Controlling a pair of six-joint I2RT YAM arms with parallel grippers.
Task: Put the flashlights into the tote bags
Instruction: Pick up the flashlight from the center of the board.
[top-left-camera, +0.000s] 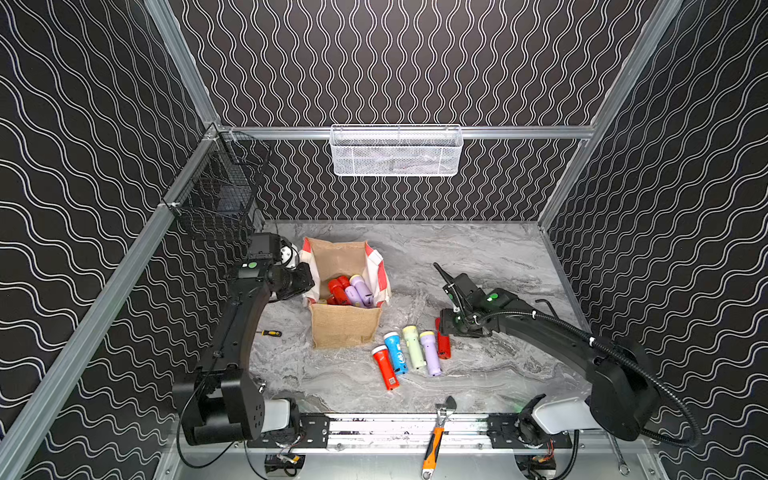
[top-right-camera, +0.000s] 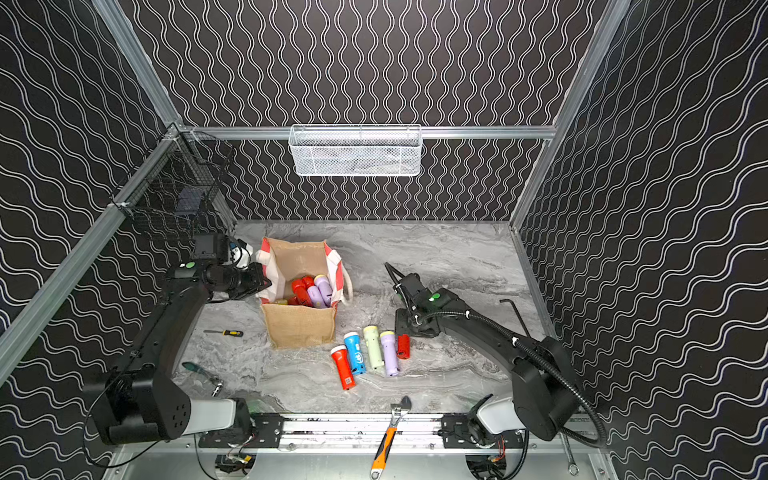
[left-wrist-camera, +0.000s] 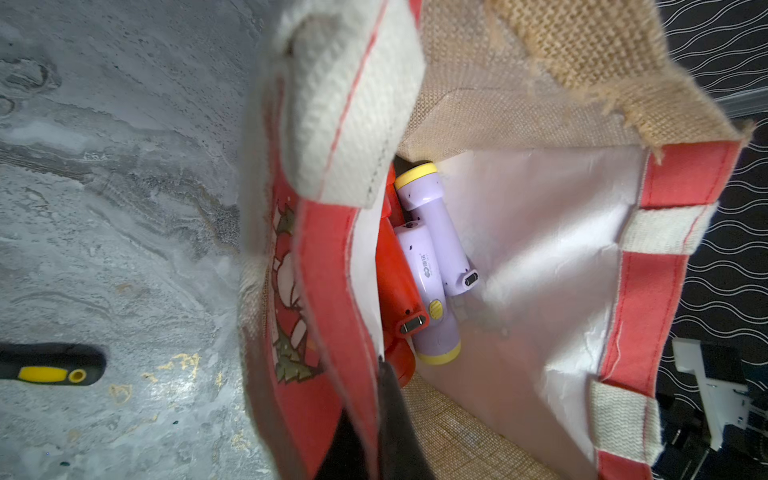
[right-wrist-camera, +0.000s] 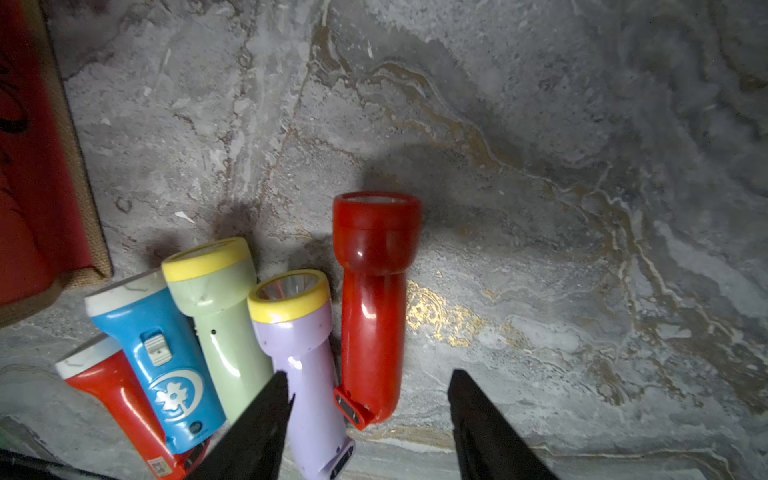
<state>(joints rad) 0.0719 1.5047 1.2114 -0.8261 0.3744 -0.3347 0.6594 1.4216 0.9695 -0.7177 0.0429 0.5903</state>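
The tote bag (top-left-camera: 345, 328) stands open at mid-left on the marble table, a boxy burlap bag with red-and-white panels. Several red and lilac flashlights (top-left-camera: 351, 291) lie inside it, also seen in the left wrist view (left-wrist-camera: 432, 257). My left gripper (left-wrist-camera: 370, 399) is shut on the bag's red side panel (left-wrist-camera: 328, 266) at the rim. To the right of the bag, a red (top-left-camera: 385, 368), a blue (top-left-camera: 395, 352), a pale green (top-left-camera: 414, 347), a lilac (top-left-camera: 430, 352) and a dark red flashlight (right-wrist-camera: 374, 299) lie in a row. My right gripper (right-wrist-camera: 370, 374) hangs open over the tail ends of the lilac and dark red ones.
A yellow-black screwdriver (top-left-camera: 270, 333) lies left of the bag. An orange-handled wrench (top-left-camera: 436, 436) rests on the front rail. A green-handled tool (top-right-camera: 199, 370) lies near the left arm. A white mesh basket (top-left-camera: 397, 151) hangs on the back wall and a black wire basket (top-left-camera: 216, 195) on the left wall.
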